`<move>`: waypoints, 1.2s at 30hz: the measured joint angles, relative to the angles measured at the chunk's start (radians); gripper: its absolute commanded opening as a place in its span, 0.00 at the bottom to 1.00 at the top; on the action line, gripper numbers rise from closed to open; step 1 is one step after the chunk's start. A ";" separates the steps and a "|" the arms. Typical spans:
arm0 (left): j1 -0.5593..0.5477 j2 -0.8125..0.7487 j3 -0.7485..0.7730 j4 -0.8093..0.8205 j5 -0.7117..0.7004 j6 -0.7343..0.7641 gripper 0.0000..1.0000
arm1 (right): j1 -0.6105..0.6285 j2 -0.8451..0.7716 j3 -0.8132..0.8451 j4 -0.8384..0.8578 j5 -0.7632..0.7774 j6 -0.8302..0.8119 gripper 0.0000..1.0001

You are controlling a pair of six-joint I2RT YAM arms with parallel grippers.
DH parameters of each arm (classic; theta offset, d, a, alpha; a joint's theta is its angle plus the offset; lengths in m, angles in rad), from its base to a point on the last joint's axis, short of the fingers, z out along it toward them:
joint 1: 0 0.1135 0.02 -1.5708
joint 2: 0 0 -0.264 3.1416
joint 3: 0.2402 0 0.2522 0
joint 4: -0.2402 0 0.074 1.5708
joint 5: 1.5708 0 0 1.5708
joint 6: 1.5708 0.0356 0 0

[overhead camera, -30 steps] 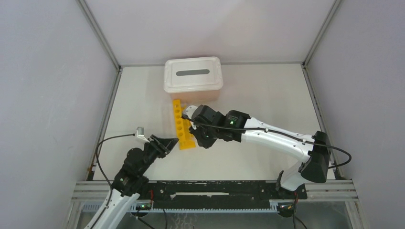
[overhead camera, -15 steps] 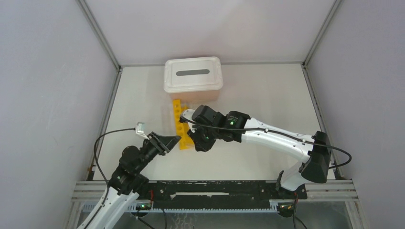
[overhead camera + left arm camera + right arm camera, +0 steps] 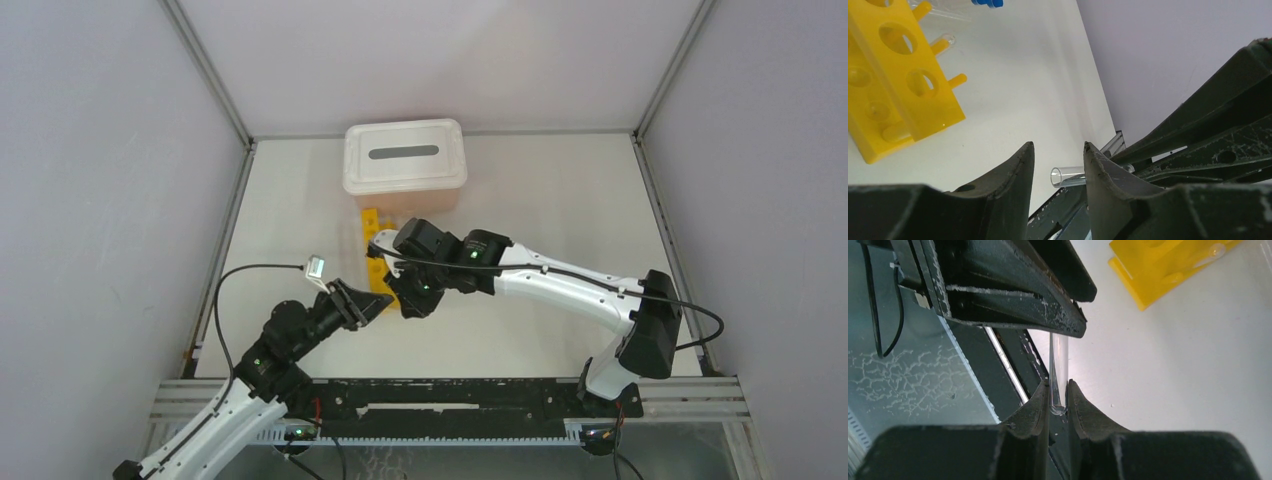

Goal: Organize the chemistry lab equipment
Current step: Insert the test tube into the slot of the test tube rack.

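My right gripper (image 3: pixel 1058 385) is shut on the rounded end of a clear glass tube (image 3: pixel 1059 357). In the top view it (image 3: pixel 408 300) hovers at the near end of the long yellow rack (image 3: pixel 371 222). My left gripper (image 3: pixel 1058 146) is open, and the open mouth of the tube (image 3: pixel 1064 177) sits between its two fingers without being clamped. In the top view the left gripper (image 3: pixel 382 302) meets the right one tip to tip. In the left wrist view the yellow rack (image 3: pixel 903 85) lies on its side with tubes in its holes, and a blue-capped tube (image 3: pixel 988 3) lies beyond it.
The pink bin with its white slotted lid (image 3: pixel 404 155) stands right behind the rack. The black rail of the table's near edge (image 3: pixel 450 395) runs below both grippers. Grey walls close in the table on the left, right and back.
My left arm has reached right and a little up until its fingers flank the tube's mouth, and its jaws have narrowed a little. The right gripper has shifted slightly left with the tube.
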 measured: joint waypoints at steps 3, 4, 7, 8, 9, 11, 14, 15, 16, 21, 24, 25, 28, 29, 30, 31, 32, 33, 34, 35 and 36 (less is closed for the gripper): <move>-0.014 0.002 0.000 0.008 -0.009 0.000 0.45 | -0.009 0.003 0.014 -0.002 -0.008 0.000 0.12; -0.016 0.002 0.000 0.012 -0.013 0.000 0.45 | -0.013 0.003 0.019 -0.002 -0.010 0.000 0.12; -0.020 0.004 0.000 0.028 -0.021 -0.001 0.45 | -0.023 0.004 0.032 -0.003 -0.011 0.000 0.12; -0.023 0.006 0.000 0.034 -0.023 -0.001 0.45 | -0.027 0.004 0.034 -0.003 -0.013 0.000 0.12; -0.024 0.010 0.000 0.041 -0.026 -0.001 0.45 | -0.031 0.005 0.037 -0.003 -0.014 0.000 0.12; -0.027 0.018 0.000 0.054 -0.031 -0.001 0.45 | -0.035 0.005 0.041 -0.003 -0.017 0.000 0.12; -0.031 0.030 0.000 0.070 -0.040 -0.001 0.45 | -0.040 0.008 0.046 -0.003 -0.017 0.000 0.12; -0.032 0.033 0.000 0.074 -0.040 -0.001 0.45 | -0.042 0.010 0.046 -0.003 -0.018 0.001 0.11; -0.034 0.038 0.000 0.080 -0.042 -0.001 0.45 | -0.044 0.011 0.046 -0.003 -0.020 0.001 0.11; -0.041 0.055 -0.003 0.103 -0.047 -0.002 0.45 | -0.057 0.022 0.050 -0.004 -0.028 0.001 0.11; -0.042 0.063 -0.003 0.108 -0.053 -0.002 0.45 | -0.063 0.026 0.053 -0.004 -0.034 0.002 0.11; -0.042 0.065 -0.003 0.112 -0.056 -0.001 0.45 | -0.065 0.028 0.056 -0.005 -0.036 0.002 0.11; -0.042 0.067 -0.003 0.120 -0.065 -0.001 0.45 | -0.071 0.031 0.064 -0.005 -0.040 0.002 0.11; -0.042 0.067 -0.003 0.122 -0.069 -0.002 0.45 | -0.073 0.031 0.067 -0.005 -0.041 0.002 0.11; -0.042 0.067 -0.003 0.124 -0.070 -0.002 0.45 | -0.074 0.033 0.070 -0.006 -0.042 0.003 0.11; -0.042 0.067 -0.003 0.126 -0.072 -0.002 0.45 | -0.076 0.035 0.075 -0.008 -0.043 0.003 0.11; -0.042 0.067 -0.003 0.128 -0.075 -0.002 0.45 | -0.077 0.037 0.079 -0.011 -0.043 0.003 0.11; -0.042 0.067 -0.003 0.129 -0.077 -0.002 0.45 | -0.078 0.039 0.082 -0.012 -0.044 0.003 0.11; -0.042 0.067 -0.003 0.130 -0.079 -0.002 0.45 | -0.079 0.041 0.084 -0.013 -0.045 0.004 0.11; -0.043 0.067 -0.003 0.132 -0.081 -0.002 0.45 | -0.080 0.043 0.087 -0.014 -0.046 0.005 0.10; -0.043 0.067 -0.004 0.134 -0.082 -0.002 0.45 | -0.082 0.045 0.091 -0.017 -0.047 0.005 0.11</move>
